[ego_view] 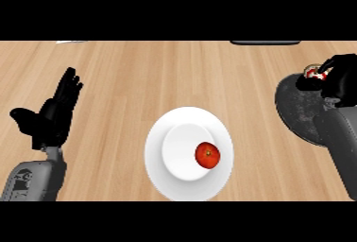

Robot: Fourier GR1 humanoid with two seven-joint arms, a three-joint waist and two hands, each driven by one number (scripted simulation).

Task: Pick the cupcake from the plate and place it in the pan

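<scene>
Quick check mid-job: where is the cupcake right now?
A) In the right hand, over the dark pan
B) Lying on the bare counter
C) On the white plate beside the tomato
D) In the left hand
A: the right hand has its fingers curled round the cupcake above the pan, while the plate holds only a tomato.

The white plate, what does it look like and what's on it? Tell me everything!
The white plate is round and smooth, looks glossy like ceramic, with a wide rim around a shallower middle. It lies flat on the wooden counter, near the front, between the two arms. A small round red thing, like a tomato, sits in its middle part, toward the right side. No cupcake is on it. Neither hand touches the plate.
</scene>
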